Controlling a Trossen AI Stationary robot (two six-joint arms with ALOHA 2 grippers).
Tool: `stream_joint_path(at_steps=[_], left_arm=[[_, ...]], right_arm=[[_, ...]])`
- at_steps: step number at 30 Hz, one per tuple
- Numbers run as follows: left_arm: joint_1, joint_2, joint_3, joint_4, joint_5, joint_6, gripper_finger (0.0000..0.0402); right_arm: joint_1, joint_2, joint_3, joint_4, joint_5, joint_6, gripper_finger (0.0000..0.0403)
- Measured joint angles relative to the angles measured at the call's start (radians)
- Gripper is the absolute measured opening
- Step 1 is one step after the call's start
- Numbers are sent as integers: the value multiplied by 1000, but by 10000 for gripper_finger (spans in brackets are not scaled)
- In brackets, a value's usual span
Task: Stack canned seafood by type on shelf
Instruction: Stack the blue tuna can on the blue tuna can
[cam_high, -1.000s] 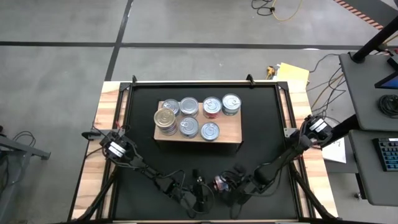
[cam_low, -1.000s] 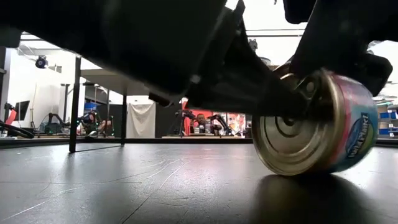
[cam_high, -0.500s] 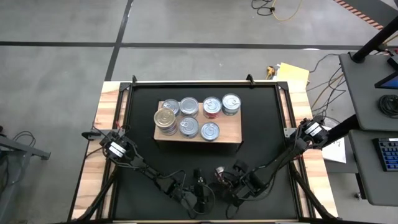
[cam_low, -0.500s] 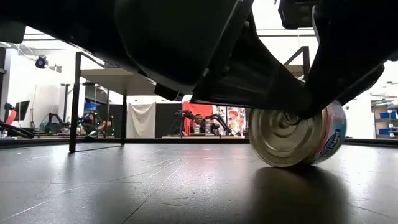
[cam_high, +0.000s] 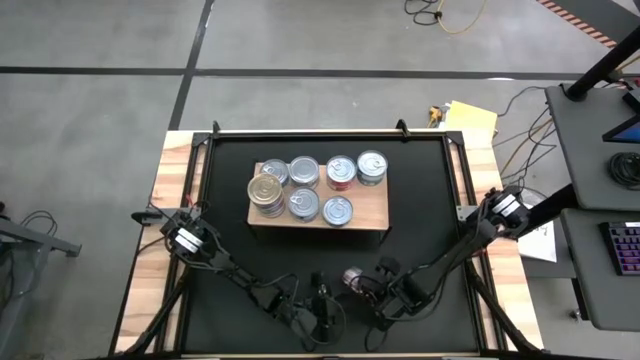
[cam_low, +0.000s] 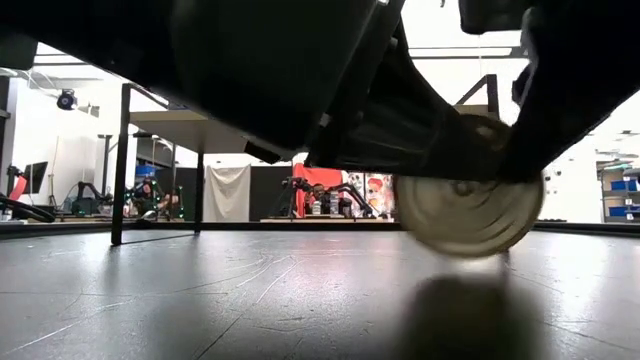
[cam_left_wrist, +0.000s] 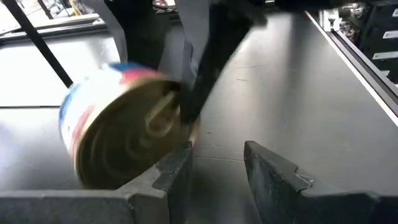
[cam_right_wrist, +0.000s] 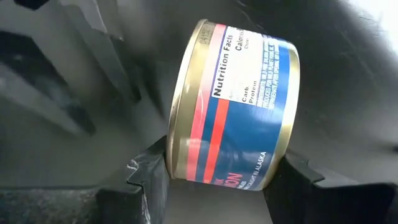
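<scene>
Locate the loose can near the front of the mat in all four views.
High: can at front centre of the mat, by the right claw.
Low: right of centre, on its edge.
Left wrist: left side, blurred gold end facing the camera.
Right wrist: centre, on its side between the claw's fingers.
Shared landmark: the black mat under it.

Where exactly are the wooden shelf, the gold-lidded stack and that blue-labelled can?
shelf (cam_high: 372, 212), high view, bare wood at its right end.
gold-lidded stack (cam_high: 265, 187), high view, top lid.
blue-labelled can (cam_right_wrist: 249, 124), right wrist view, side label.
</scene>
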Motion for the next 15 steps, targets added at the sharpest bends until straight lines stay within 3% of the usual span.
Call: stream_joint_path(at_steps=[7, 10, 15], left_arm=[[-57, -66, -1, -5, -42, 138, 131], [-87, -123, -5, -18, -44, 226, 131], [-150, -240, -32, -23, -45, 357, 131]], right_arm=[[46, -100, -38, -7, -9, -43, 192], [54, -135, -99, 177, -11, -106, 192], [38, -139, -261, 648, -65, -264, 192]])
